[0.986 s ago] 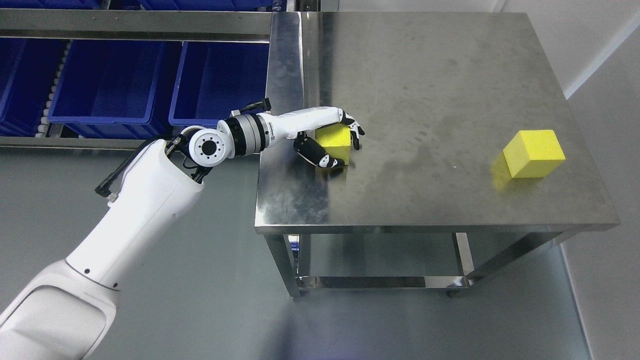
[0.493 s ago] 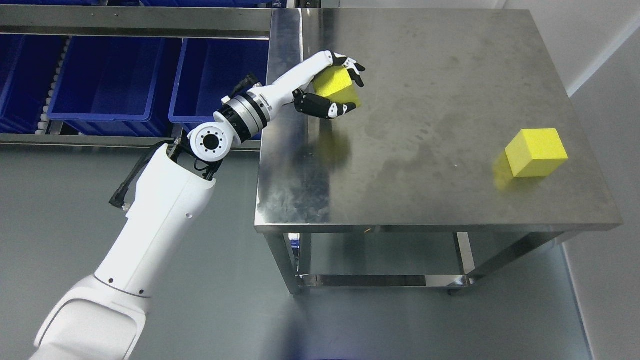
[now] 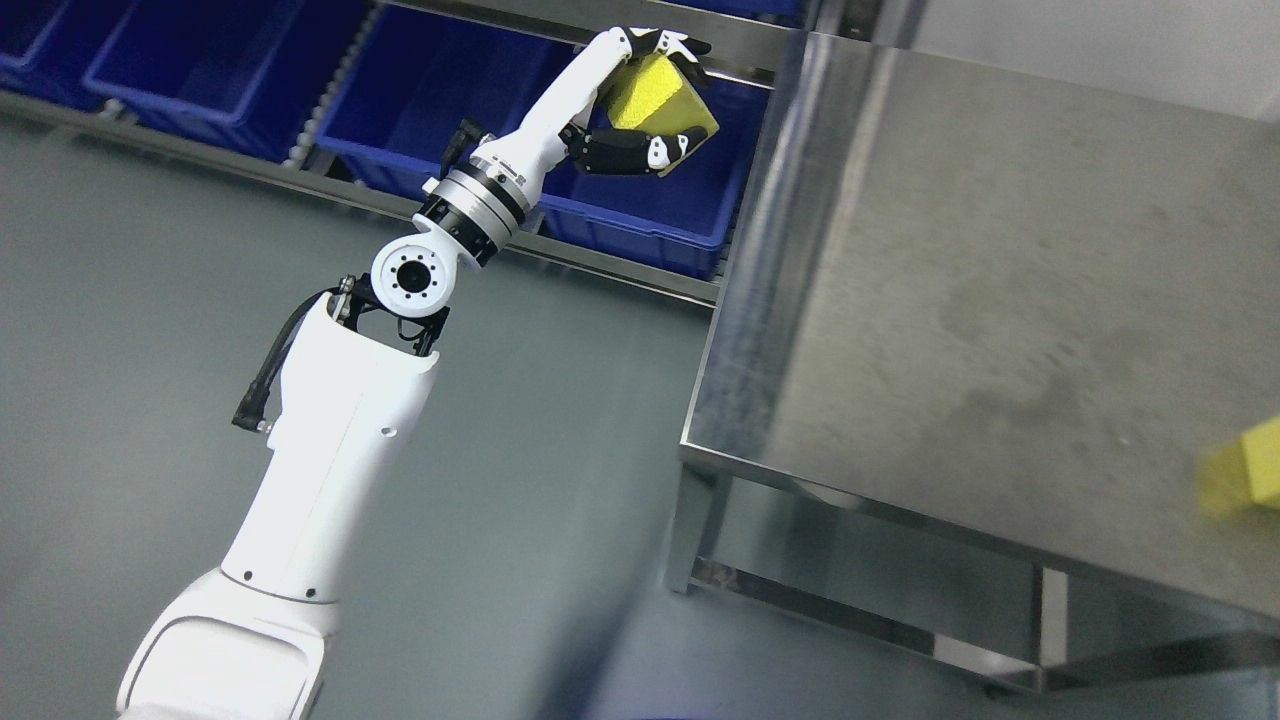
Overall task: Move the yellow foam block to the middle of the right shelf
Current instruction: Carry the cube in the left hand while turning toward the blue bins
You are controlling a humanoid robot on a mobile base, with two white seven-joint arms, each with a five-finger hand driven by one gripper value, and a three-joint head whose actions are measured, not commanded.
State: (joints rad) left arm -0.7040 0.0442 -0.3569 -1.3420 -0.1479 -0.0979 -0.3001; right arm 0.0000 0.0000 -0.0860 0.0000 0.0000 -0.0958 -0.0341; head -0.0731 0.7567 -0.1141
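Note:
My left hand (image 3: 648, 100) is shut on a yellow foam block (image 3: 655, 92) and holds it in the air over a blue bin (image 3: 600, 205) on the shelf, left of the steel table (image 3: 950, 300). Black fingers wrap the block above and below. The white left arm rises from the lower left. A second yellow foam block (image 3: 1250, 480) lies on the table at the right edge of the picture, partly cut off. The right arm does not show.
A row of blue bins (image 3: 200, 60) sits on a roller shelf along the top left. A steel shelf rail (image 3: 740, 40) runs above the held block. Grey floor lies below the shelf and left of the table.
The hand has carried the block off the table, leftward and up, to above the blue bin. The whole picture has also shifted and tilted, so the camera has turned left.

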